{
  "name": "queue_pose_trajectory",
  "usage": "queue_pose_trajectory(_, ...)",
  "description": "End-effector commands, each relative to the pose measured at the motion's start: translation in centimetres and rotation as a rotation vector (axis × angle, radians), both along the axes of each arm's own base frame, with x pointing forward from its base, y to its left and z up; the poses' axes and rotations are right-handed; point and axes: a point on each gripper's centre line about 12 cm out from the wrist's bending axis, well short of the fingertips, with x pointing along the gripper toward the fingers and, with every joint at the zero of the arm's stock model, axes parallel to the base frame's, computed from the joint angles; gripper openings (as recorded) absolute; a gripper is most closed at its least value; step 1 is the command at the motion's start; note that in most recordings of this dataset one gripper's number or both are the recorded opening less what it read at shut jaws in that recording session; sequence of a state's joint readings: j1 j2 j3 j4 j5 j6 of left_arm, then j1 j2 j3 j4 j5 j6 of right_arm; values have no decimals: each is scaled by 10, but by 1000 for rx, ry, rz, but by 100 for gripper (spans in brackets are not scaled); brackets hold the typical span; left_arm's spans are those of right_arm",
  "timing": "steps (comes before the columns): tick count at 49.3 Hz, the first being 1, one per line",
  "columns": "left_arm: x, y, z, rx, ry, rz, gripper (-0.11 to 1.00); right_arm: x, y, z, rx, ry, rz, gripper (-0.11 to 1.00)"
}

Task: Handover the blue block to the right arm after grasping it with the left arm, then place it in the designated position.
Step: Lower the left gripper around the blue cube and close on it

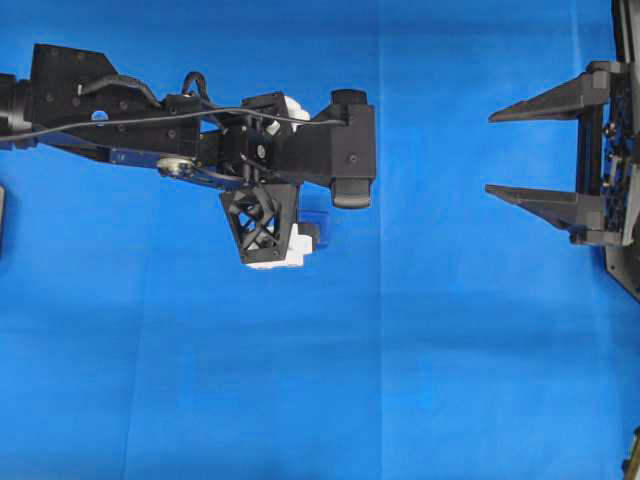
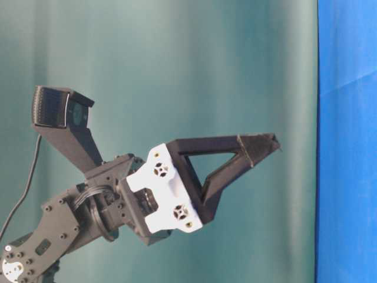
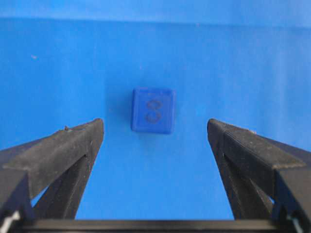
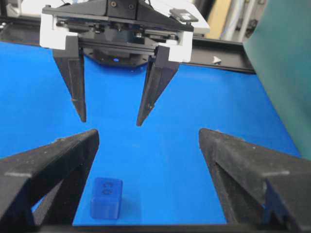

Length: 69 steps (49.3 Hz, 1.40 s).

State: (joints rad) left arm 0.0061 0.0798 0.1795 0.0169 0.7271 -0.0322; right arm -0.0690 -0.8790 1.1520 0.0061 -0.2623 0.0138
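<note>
The blue block [image 3: 153, 110], a small dark-blue cube with a faint mark on top, lies on the blue cloth. In the left wrist view it sits just beyond the tips of my left gripper [image 3: 155, 122], centred between them. That gripper is open and holds nothing. From overhead the block [image 1: 316, 222] peeks out beside the left arm's white bracket. My right gripper [image 1: 489, 154] waits at the right edge, open and empty, fingers pointing left. In the right wrist view the block [image 4: 106, 197] rests by my right gripper's [image 4: 149, 132] left finger, with the left gripper [image 4: 112, 121] hanging beyond.
Blue cloth [image 1: 420, 380] covers the table. A black rail [image 4: 228, 48] runs along the far edge, and a teal backdrop [image 4: 282, 73] stands to the side. A dark object [image 1: 2, 220] shows at the left border.
</note>
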Motion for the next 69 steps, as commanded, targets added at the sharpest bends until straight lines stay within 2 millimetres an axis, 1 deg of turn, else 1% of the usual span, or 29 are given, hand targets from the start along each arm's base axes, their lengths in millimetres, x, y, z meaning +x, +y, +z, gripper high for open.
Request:
queue_pose_trajectory(1, 2, 0, 2, 2, -37, -2, 92, 3, -1, 11, -3, -24, -2, 96)
queue_pose_trajectory(9, 3, -1, -25, 2, -41, -4, 92, 4, -1, 9, -3, -18, -2, 96)
queue_pose_trajectory(19, 3, 0, -51, -2, -64, 0, 92, 5, -1, 8, -3, -17, -2, 96)
queue_pose_trajectory(23, 3, -1, -64, -1, -72, -4, 92, 5, -1, 8, -3, -14, -2, 96)
queue_pose_trajectory(37, 10, -2, -86, -3, -77, -7, 92, 7, -1, 5, -2, -3, -2, 96)
queue_pose_trajectory(43, 11, -3, -101, -3, -54, -9, 92, 7, -1, 4, -2, 0, -2, 96)
queue_pose_trajectory(52, 11, 1, -124, -4, -5, 1, 92, 7, -1, 3, -1, 3, -2, 96)
queue_pose_trajectory(56, 12, 4, -128, -3, -5, 5, 92, 8, -1, 3, -1, 5, -2, 96)
queue_pose_trajectory(69, 11, 4, -131, -1, -26, 4, 92, 9, -1, 0, 0, 15, -2, 96)
